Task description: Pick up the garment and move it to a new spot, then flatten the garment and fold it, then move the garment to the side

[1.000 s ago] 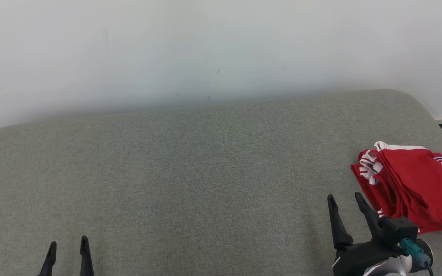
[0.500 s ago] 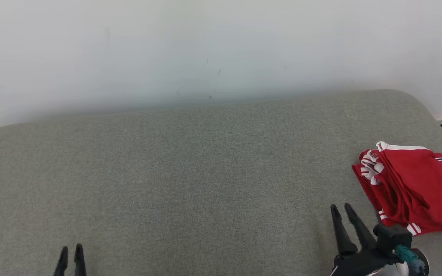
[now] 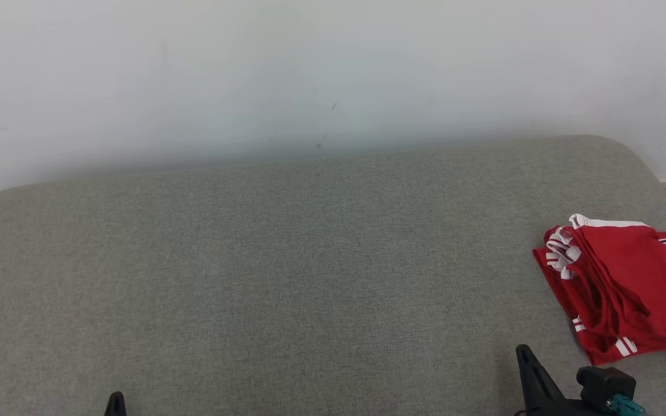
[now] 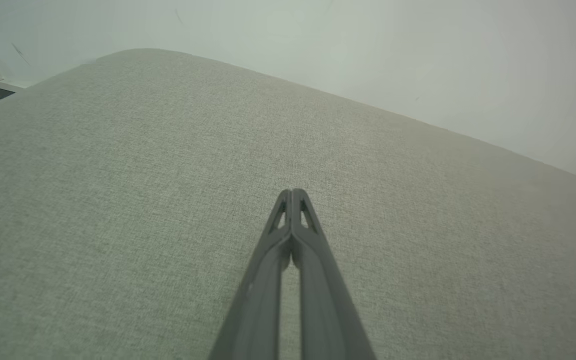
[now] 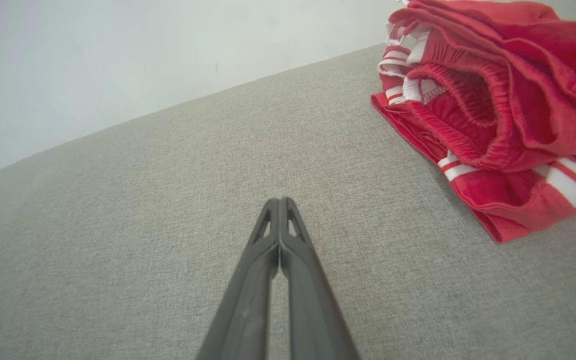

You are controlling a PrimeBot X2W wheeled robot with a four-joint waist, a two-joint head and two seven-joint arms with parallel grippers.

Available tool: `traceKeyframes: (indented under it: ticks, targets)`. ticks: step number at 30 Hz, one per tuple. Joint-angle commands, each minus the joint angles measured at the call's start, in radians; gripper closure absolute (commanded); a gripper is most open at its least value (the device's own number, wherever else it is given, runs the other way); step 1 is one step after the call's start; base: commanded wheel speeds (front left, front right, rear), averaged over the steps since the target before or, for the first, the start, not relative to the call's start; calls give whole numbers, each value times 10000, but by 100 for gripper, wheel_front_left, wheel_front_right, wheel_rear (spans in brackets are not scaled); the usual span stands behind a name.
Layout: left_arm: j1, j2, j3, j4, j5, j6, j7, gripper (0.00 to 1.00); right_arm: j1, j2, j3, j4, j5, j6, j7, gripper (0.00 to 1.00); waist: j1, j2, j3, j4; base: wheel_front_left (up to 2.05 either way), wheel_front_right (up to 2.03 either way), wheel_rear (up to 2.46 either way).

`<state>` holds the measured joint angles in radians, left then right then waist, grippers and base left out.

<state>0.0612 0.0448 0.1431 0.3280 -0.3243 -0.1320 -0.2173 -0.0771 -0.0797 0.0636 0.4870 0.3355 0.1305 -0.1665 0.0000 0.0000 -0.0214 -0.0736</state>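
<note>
A pair of red shorts [image 3: 622,289] is seen lying folded near the right edge of the table [image 3: 287,260], which is covered in grey-green woven fabric and has rounded corners. The shorts are trimmed with white stripes, and dark lettering is visible on the side nearest the table's right edge. In the right wrist view the shorts [image 5: 493,100] are shown as a stack of several layers, with a gathered elastic waistband turned towards the camera and white bands along the lower hem.

The right end effector [image 3: 526,358] is found at the lower right of the head view, just beside the near corner of the shorts but apart from them. In its own wrist view the right end effector [image 5: 279,202] is seen fully closed, its two fingertips pressed together with nothing between them, above bare fabric to the left of the shorts.

The left end effector [image 3: 115,404] is shown only as a dark tip at the bottom edge of the head view, well apart from the shorts. In the left wrist view the left end effector [image 4: 293,192] is likewise closed and empty, over bare table.

A plain white wall [image 3: 333,69] is seen behind the table.
</note>
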Motion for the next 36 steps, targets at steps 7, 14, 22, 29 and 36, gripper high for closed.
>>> traceKeyframes:
  ticks: [7, 14, 22, 29, 36]
  targets:
    - [-354, 59, -27, -268, -1510, 3, 346, 100, -206, 36, -233, -456, 1491, 0, 287, 100, 0, 0, 16, 46, 0, 0, 0]
    - [-471, 61, -54, -325, -2500, 4, 602, 100, -220, 59, -367, -634, 2475, 1, 507, 100, 0, 0, 28, 84, 0, 0, 0]
    - [-634, 64, -84, -396, -3727, 5, 919, 100, -241, 87, -533, -859, 3692, 1, 776, 100, 0, 0, 45, 134, 0, 0, 0]
    - [-763, 66, -107, -450, -4726, 7, 1180, 100, -260, 110, -671, -1032, 4676, 1, 994, 100, 0, 0, 59, 178, 0, 0, 0]
    - [-868, 67, -127, -494, -5633, 8, 1421, 100, -279, 132, -797, -1193, 5580, 1, 1204, 100, 0, 0, 74, 222, 0, 0, 0]
